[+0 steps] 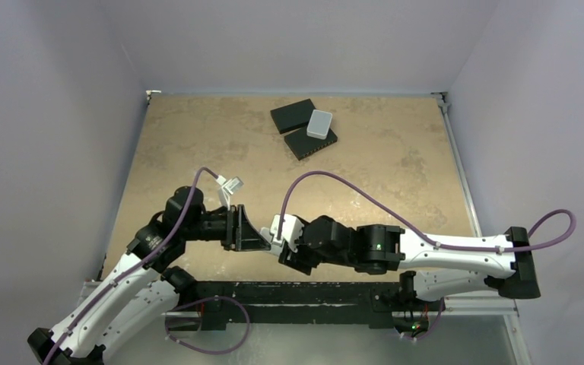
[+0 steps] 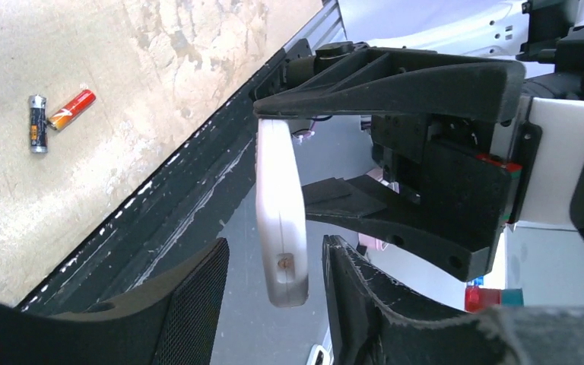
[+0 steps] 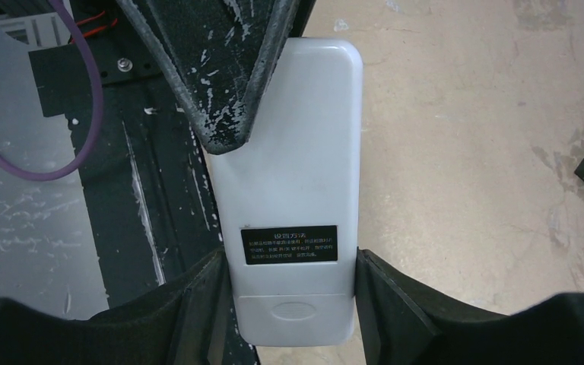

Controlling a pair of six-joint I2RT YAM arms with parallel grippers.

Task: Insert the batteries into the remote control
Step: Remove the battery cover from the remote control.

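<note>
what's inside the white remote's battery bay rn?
Nothing visible: the white rectangular remote control shows its plain back, its battery cover apparently in place, hiding the bay. The dark cylindrical battery and red-orange cylindrical battery lie on the tan tabletop.

This is a robotics lab test cell. Plain pale lilac-grey partition walls box in a mottled tan tabletop on three sides, and a thin metal rail runs along its right edge. Across the bottom of the overhead view, a white-and-black jointed left robot arm and its matching right robot arm are bolted to a black mounting beam. Both trail thick purple cables.
</note>
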